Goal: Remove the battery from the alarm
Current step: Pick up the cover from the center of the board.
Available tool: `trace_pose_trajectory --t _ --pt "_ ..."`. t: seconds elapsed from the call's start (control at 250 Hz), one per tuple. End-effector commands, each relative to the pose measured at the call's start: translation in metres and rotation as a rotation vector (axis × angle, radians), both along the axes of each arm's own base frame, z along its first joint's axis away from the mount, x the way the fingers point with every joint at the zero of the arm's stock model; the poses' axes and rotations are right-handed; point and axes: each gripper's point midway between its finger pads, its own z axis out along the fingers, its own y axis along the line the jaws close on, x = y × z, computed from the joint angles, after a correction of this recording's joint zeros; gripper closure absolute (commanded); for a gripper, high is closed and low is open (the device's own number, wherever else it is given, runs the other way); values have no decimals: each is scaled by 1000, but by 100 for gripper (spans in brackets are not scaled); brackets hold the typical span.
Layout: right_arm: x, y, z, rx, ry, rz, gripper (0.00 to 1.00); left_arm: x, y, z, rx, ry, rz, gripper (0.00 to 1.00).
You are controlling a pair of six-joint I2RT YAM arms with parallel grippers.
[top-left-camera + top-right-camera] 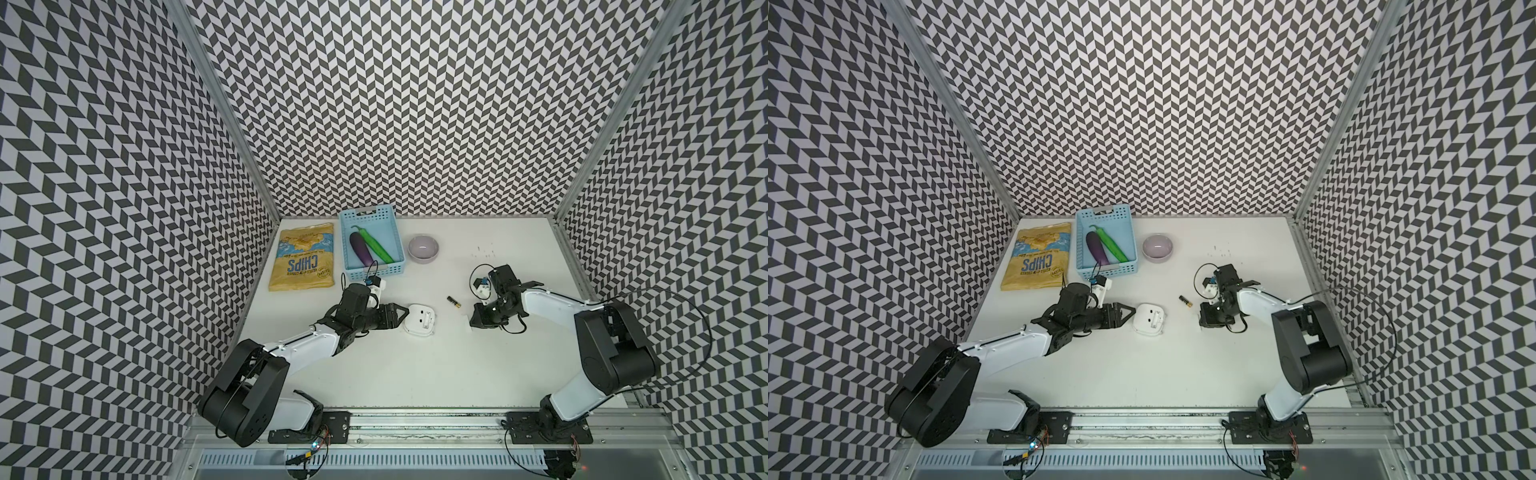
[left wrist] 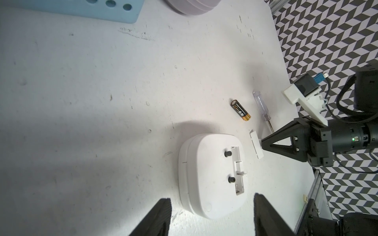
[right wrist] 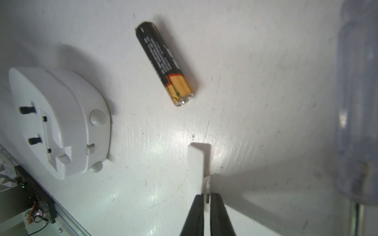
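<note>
The left arm is stretching forward and inward, low, its hand [image 1: 404, 318] lying level with fingers [image 2: 157, 216] standing apart, while the right arm is folding at the elbow and its down-tilted hand [image 3: 206, 197] is pinching a thin white cover [image 3: 196, 161].

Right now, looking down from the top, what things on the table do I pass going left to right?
In a top view: chips → basket → bowl → battery.
</note>
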Motion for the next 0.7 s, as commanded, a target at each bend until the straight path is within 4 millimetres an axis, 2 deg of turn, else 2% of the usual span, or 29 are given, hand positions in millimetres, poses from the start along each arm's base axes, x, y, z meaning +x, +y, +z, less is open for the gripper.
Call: trace_pose_trajectory --t 0.0,0.136,0.26,0.437,0.565,0.697 --pt "1 2 -3 16 -3 9 91 6 0 5 11 -25 2 37" --pt "1 3 -6 24 1 17 91 6 1 5 12 -24 3 37" --pt "1 5 -8 33 4 27 84 6 1 5 11 -24 4 37" --pt "2 9 -6 53 -3 41 81 6 1 4 12 -22 5 37" --pt "1 14 -1 88 -9 50 80 5 1 5 13 -25 3 37" --pt "1 11 -8 67 5 47 81 5 1 5 15 -23 5 37"
